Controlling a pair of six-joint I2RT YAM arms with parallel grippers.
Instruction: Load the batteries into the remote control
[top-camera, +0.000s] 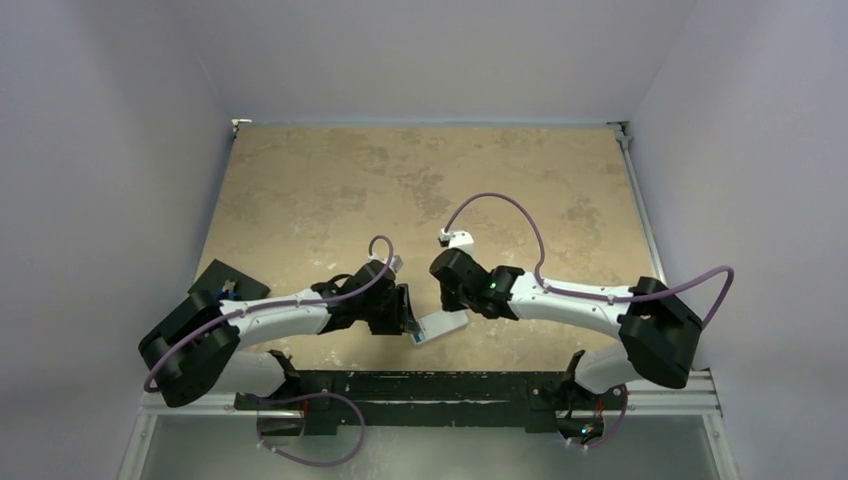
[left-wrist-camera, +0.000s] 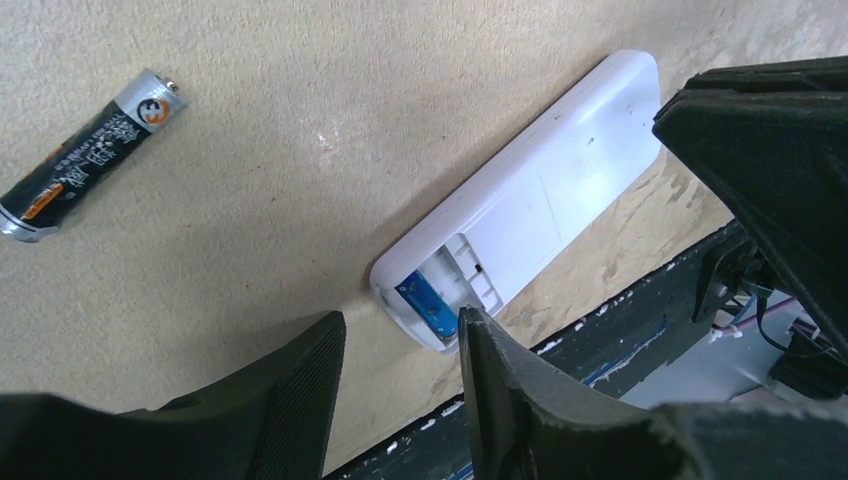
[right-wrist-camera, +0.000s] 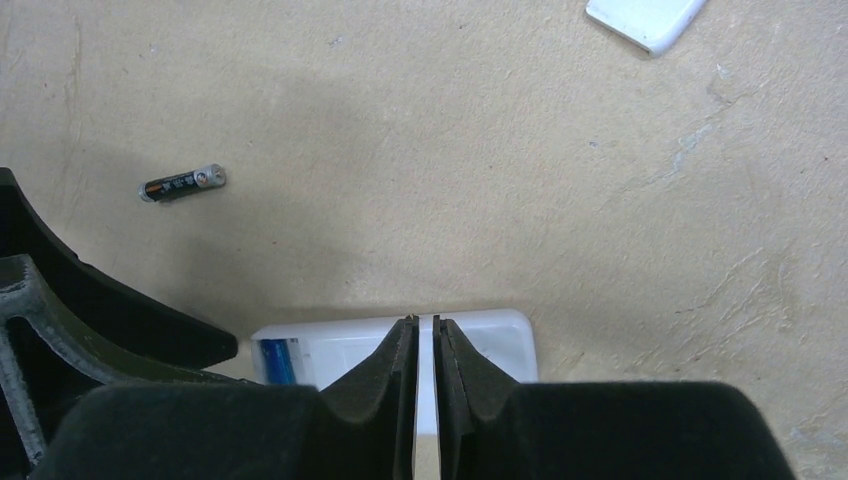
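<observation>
From above, we see the left gripper (top-camera: 405, 312) and right gripper (top-camera: 450, 300) meeting over the white remote (top-camera: 440, 327) on the mottled tan bench (top-camera: 400, 180), with pale walls (top-camera: 120, 120) around.

Left wrist: the jaws are moderately apart. Just beyond the tips the smooth oblong remote runs diagonally away, back up. A blue battery (left-wrist-camera: 428, 305) sits in its open near end, and the black battery (left-wrist-camera: 90, 155) lies well off.

Right wrist: the jaws are pinched to a slit above the remote, gripping nothing we can see.
</observation>
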